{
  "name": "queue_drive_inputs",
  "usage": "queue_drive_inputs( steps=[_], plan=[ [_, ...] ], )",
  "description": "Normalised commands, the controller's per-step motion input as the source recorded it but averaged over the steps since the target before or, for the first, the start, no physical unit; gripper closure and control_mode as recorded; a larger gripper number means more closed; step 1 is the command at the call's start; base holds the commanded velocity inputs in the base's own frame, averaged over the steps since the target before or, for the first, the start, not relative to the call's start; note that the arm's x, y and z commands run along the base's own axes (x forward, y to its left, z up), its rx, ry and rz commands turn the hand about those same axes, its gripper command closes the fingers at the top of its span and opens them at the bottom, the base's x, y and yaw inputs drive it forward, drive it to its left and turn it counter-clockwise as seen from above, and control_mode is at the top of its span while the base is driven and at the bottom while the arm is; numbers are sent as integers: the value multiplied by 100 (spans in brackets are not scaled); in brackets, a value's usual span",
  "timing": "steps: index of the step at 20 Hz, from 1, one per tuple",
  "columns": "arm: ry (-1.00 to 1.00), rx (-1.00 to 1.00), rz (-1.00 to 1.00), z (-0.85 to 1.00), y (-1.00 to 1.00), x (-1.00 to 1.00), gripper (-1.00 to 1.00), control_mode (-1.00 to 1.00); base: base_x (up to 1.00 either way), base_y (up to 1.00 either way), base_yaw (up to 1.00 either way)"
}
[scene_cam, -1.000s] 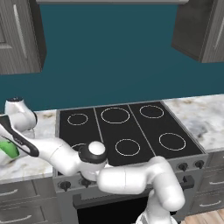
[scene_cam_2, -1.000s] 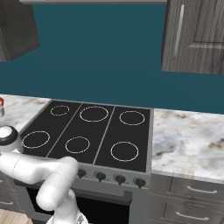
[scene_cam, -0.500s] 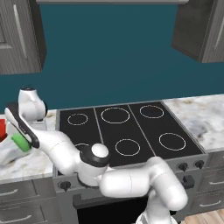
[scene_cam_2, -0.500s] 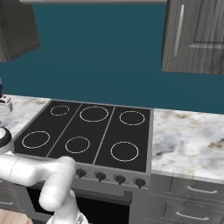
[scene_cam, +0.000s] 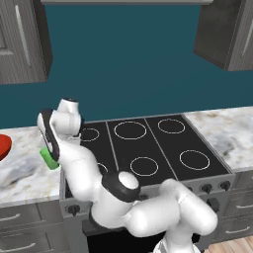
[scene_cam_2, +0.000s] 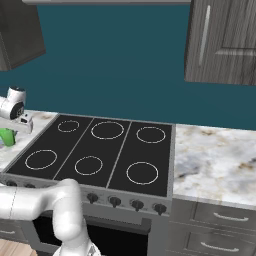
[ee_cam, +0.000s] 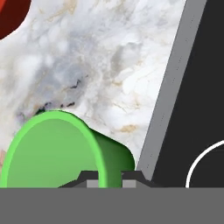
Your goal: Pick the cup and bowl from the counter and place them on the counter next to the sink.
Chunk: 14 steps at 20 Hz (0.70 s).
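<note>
From the left base view, the arm bends far to the left over the countertop [scene_cam: 24, 173]. The cup [scene_cam: 48, 158] peeks out green beside the wrist, and the bowl [scene_cam: 4, 146] sits at the frame edge, apart from it.

In the right base view the cup [scene_cam_2: 7, 136] hangs below the hand, seemingly clear of the marble, though that edge is cramped.

The hand view shows the tool [ee_cam: 110, 178] pinched nearly closed on the wall of the cup [ee_cam: 57, 148], beside the stovetop [ee_cam: 197, 109]. A one-wall pinch could let the cup swing or slip during a fast carry.
</note>
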Motion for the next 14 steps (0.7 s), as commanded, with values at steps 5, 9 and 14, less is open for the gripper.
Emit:
queue_drive_inputs(
  steps=[5,9,14],
  plan=[
    [-5,12,5,16,-94,7,100,-100,0,0,0],
    [-5,5,14,44,-74,18,100,-100,0,0,0],
    [-7,1,22,69,-41,8,100,-100,0,0,0]
  ],
)
